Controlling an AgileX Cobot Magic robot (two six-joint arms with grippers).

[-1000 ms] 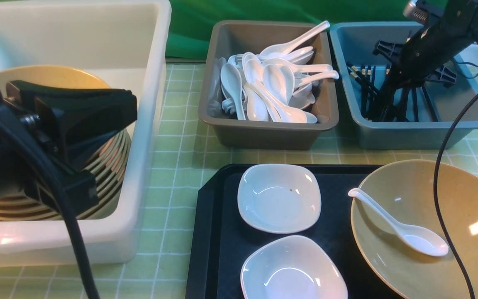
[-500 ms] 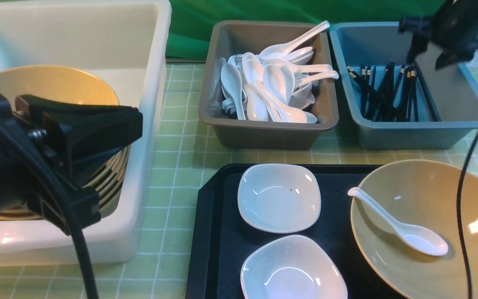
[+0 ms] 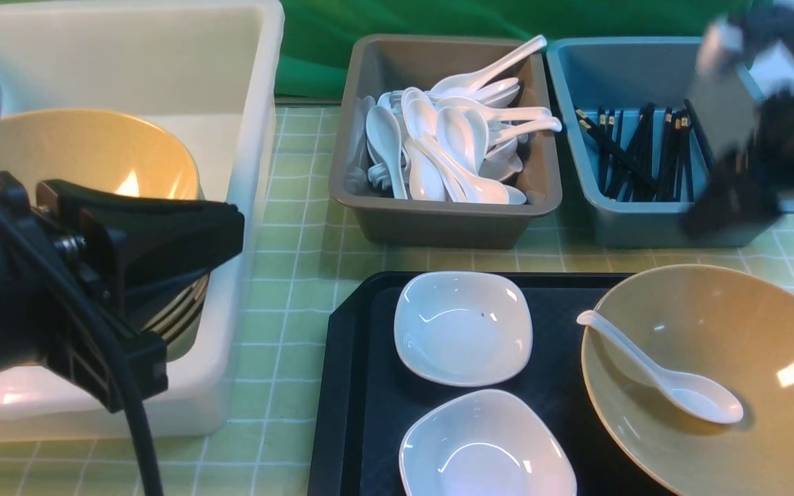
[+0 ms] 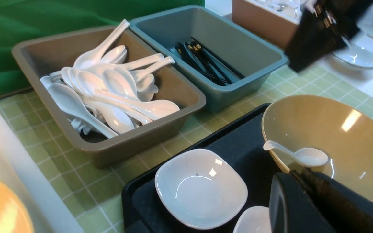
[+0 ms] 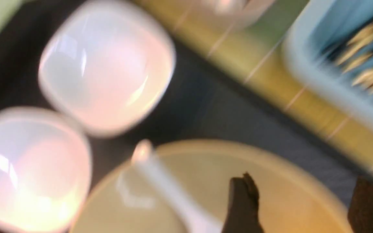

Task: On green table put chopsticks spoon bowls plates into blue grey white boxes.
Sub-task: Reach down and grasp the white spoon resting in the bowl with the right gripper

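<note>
Near blue box, right claw angled downward, blurred, jaws apart, empty.

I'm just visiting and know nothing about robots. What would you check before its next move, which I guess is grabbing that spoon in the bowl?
1. Chopsticks lying in blue box: ok.
2. Right gripper open and empty: ok.
3. Spoon in bowl, handle at the rim, nothing over it: ok.
4. Room in grey box for one more: ok, on top of the heap.
5. Left gripper shut, by the white box, clear of the spoon: ok.
6. Right gripper lined up over the spoon: cannot tell, blurred.
</note>
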